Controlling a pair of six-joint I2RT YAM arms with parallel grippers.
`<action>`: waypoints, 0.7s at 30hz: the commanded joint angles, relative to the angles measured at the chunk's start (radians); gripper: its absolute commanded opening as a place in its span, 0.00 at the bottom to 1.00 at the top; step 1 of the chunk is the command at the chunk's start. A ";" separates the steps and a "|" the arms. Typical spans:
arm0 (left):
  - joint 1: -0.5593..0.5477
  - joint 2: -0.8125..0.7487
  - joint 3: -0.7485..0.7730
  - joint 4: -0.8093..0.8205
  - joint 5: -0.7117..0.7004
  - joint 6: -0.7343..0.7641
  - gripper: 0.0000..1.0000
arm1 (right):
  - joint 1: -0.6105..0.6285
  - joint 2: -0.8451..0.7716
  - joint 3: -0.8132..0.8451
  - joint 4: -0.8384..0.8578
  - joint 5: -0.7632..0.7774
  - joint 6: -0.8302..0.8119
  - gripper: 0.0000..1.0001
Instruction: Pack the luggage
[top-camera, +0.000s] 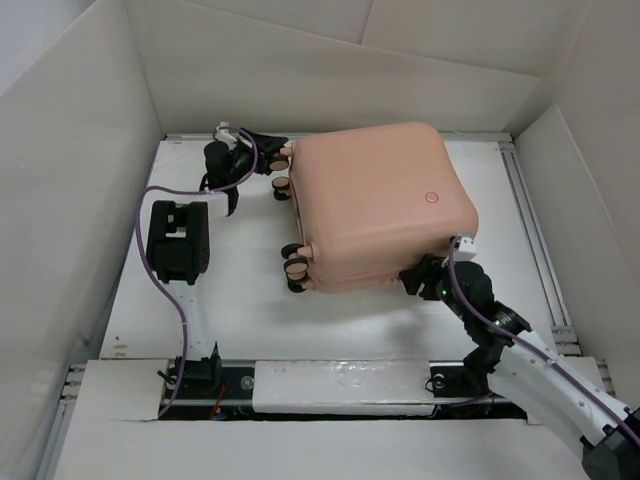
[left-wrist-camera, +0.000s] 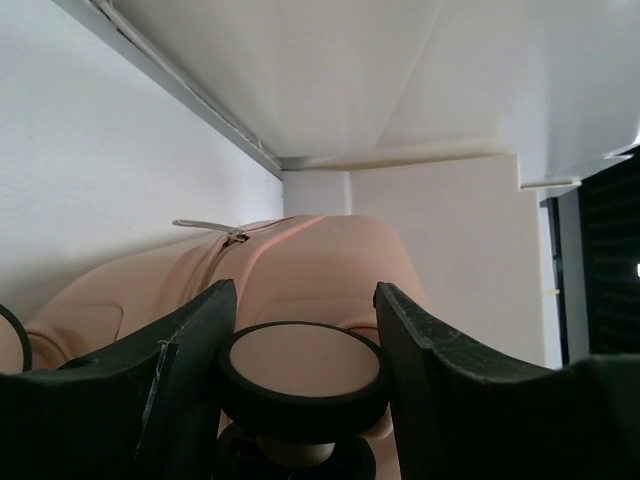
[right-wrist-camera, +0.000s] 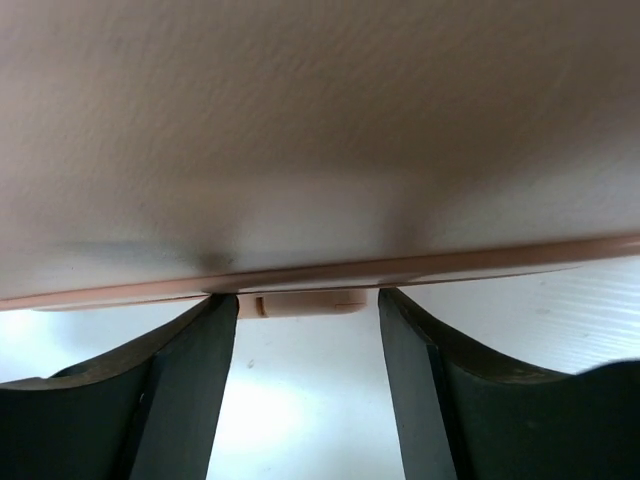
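Observation:
The luggage (top-camera: 380, 200), a peach-pink hard-shell suitcase, lies closed and flat on the white table, its caster wheels pointing left. My left gripper (top-camera: 262, 155) is at its far left corner. In the left wrist view this gripper (left-wrist-camera: 305, 300) has both fingers against a black-rimmed caster wheel (left-wrist-camera: 305, 360), with the luggage shell (left-wrist-camera: 300, 255) behind it. My right gripper (top-camera: 420, 275) sits at the luggage's near right edge. The right wrist view shows that gripper (right-wrist-camera: 308, 305) open under the shell (right-wrist-camera: 320, 150), its fingers on either side of a small peach tab (right-wrist-camera: 300, 303).
Two more pairs of wheels (top-camera: 297, 267) (top-camera: 281, 187) stick out on the luggage's left side. White walls (top-camera: 80, 150) box in the table on three sides. The left arm's black body (top-camera: 178, 240) stands left of the luggage. A metal rail (top-camera: 340, 385) runs along the near edge.

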 joint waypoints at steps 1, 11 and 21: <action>-0.016 -0.024 -0.041 0.209 0.039 -0.095 0.00 | -0.053 -0.008 0.039 0.093 0.026 -0.053 0.63; 0.046 -0.415 -0.488 0.105 -0.037 0.092 0.00 | -0.314 0.573 0.250 0.491 -0.433 -0.195 0.29; 0.046 -1.065 -0.908 -0.200 -0.108 0.248 0.00 | -0.328 0.813 0.709 0.305 -0.658 -0.202 0.56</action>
